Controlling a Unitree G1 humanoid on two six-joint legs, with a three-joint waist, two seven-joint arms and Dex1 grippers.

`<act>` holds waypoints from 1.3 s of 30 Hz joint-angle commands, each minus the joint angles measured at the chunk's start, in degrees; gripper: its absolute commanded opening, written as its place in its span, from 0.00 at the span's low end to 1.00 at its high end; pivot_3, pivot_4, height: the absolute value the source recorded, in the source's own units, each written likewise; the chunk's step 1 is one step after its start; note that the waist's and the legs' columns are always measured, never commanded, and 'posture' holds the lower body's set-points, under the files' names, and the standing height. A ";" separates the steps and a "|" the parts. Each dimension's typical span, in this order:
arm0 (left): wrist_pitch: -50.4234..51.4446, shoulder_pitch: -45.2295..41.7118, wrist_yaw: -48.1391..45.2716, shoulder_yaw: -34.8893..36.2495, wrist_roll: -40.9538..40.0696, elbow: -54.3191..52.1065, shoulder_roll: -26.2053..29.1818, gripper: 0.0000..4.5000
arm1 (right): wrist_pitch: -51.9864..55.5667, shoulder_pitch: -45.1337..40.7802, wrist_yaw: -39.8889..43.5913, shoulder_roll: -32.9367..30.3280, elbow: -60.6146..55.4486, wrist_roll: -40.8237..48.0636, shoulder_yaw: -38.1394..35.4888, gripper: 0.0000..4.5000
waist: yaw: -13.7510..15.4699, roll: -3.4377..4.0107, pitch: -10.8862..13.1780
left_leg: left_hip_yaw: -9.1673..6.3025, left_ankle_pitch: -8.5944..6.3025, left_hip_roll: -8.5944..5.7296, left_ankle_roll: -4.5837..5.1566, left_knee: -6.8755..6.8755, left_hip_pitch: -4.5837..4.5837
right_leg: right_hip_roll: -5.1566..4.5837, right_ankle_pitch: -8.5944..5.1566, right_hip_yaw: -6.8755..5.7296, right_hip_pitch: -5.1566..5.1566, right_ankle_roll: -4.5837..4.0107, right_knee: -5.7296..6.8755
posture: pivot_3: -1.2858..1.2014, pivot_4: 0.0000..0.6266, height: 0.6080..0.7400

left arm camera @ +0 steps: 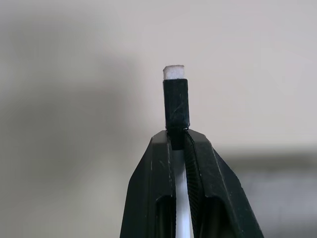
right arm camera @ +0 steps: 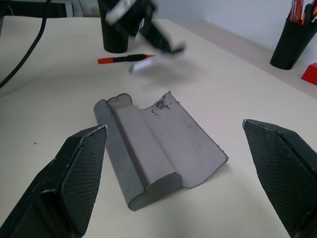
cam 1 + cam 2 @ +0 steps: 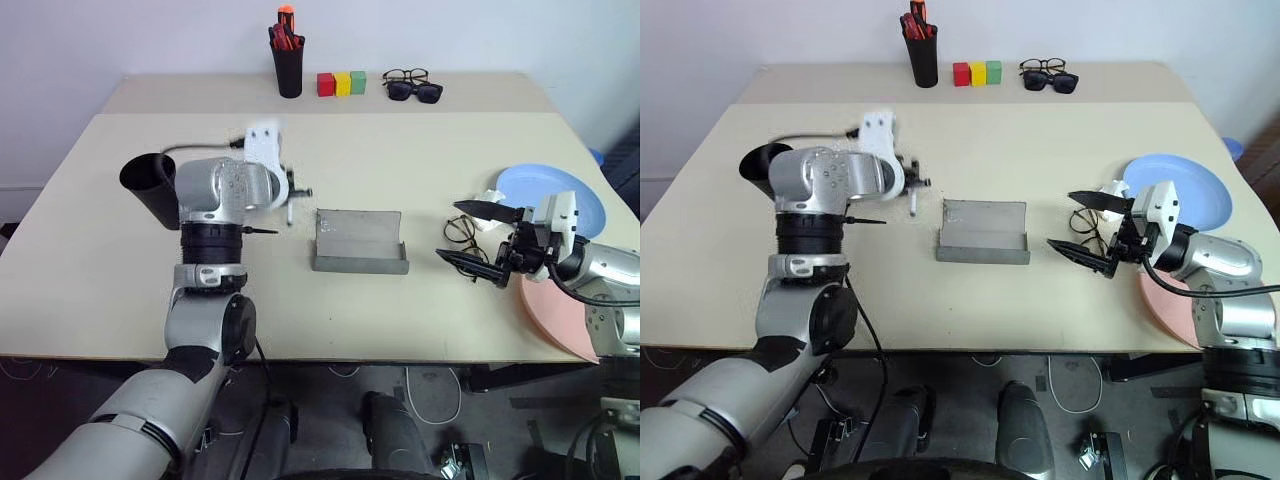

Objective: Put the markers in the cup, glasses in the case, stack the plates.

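Left eye view: we are seeing the left gripper (image 3: 292,200) raised over the table (image 3: 400,160), clamping the white marker (image 3: 290,212) well to the right of the black cup (image 3: 152,187). The grey case (image 3: 360,241) is lying open mid-table. The right gripper (image 3: 470,233) is hanging with its fingers spread wide, holding nothing, just in front of the wire glasses (image 3: 462,232). The blue plate (image 3: 552,195) is sitting past it near the table's right edge; the pink plate (image 3: 560,315) is lying nearer us, apart from the blue one. At the back, a pen holder (image 3: 288,62), coloured blocks (image 3: 341,83) and two dark pairs of spectacles (image 3: 412,85) are standing in a row.

Right eye view: we are noting the same layout.

Left wrist view: the two fingers (image 1: 158,183) are pinching the white marker, its black cap poking out past them.

Right wrist view: the spread fingers (image 2: 74,173) are framing the open case, and the red marker (image 2: 125,59) is lying on the table near the cup.
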 commanded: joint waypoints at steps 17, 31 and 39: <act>-56.28 18.41 12.65 -4.29 28.47 -12.16 17.41 0.02 | -4.89 -11.65 2.70 5.32 9.67 -2.41 4.24 1.00 | 0.29 0.03 -0.02 | 0.05 0.04 -0.01 -0.01 0.03 0.02 | 0.02 0.10 0.11 0.01 -0.04 -0.02 | 0.52 0.24 1.00; -63.11 22.22 15.89 -2.71 27.24 1.86 15.64 0.02 | -3.21 -12.93 3.73 6.51 8.11 -1.12 4.39 1.00 | 0.23 0.03 -0.02 | 0.05 0.04 -0.01 -0.01 0.03 0.04 | 0.02 0.12 0.11 0.00 -0.05 0.04 | 0.52 0.24 1.00; -65.89 22.70 17.06 -3.62 27.63 5.75 13.88 0.02 | -0.92 -13.27 1.72 8.49 5.88 0.57 4.01 1.00 | 0.26 0.03 -0.03 | 0.05 0.04 -0.01 -0.01 0.04 0.04 | 0.02 0.12 0.11 0.00 -0.05 0.04 | 0.52 0.24 1.00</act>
